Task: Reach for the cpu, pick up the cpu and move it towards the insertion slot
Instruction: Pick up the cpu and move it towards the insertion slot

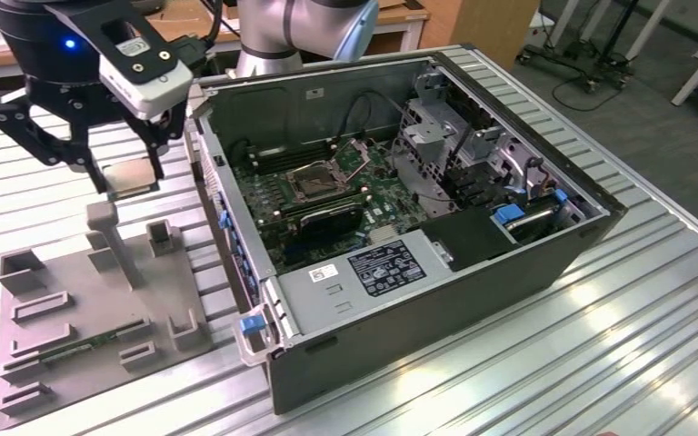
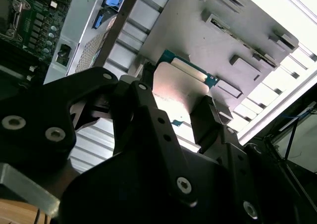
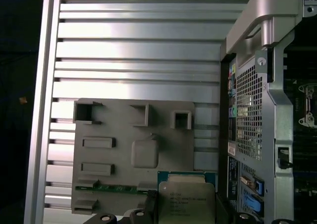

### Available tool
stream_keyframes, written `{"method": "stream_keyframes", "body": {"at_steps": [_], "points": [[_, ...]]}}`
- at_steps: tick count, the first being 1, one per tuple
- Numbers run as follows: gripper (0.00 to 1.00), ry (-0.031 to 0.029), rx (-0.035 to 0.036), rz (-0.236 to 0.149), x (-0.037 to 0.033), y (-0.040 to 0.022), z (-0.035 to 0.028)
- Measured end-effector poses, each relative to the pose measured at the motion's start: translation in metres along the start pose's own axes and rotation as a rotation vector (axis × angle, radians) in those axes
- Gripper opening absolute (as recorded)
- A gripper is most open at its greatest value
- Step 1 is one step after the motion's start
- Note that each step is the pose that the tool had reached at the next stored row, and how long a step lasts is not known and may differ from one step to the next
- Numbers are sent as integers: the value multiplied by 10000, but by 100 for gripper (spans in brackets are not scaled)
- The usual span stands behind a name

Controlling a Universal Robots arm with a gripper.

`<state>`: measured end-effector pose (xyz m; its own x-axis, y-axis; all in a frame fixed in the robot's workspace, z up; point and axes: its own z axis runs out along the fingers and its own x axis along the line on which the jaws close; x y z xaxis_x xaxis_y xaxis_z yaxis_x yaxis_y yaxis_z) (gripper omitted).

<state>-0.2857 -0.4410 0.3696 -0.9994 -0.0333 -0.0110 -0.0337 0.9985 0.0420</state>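
The claw (image 1: 127, 177) hangs above the slatted metal desk (image 1: 640, 345), at the exterior view's left, with its black fingers closed on the cpu (image 1: 128, 175), a flat square chip with a pale top. The chip is lifted clear of the grey fixture plate (image 1: 94, 327) that lies on the desk below it, and hangs over the plate's far end, close above a tall grey post (image 1: 104, 218) that stands on the plate. In the second wrist view the cpu (image 2: 179, 87) sits pinched between two black fingers (image 2: 210, 120), its pale face lit and a thin greenish edge showing along one side. In the first wrist view the cpu (image 3: 186, 199) shows its silvery top with the green border around it, and the fixture plate (image 3: 133, 154) lies beneath with its raised blocks and recesses. The insertion slot (image 1: 320, 183), a square socket with a metal frame and dark centre, sits on the motherboard inside the open computer case (image 1: 446, 272), well apart from the held chip and towards the exterior view's right of it. A wall of the case stands between the claw and the slot.
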Motion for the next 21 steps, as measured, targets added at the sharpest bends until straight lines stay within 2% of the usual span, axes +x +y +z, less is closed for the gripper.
{"method": "stream_keyframes", "body": {"at_steps": [13, 21], "points": [[54, 0, 0, 0, -200, -7, 2], [54, 1, 0, 0, -298, -10, 3]]}}
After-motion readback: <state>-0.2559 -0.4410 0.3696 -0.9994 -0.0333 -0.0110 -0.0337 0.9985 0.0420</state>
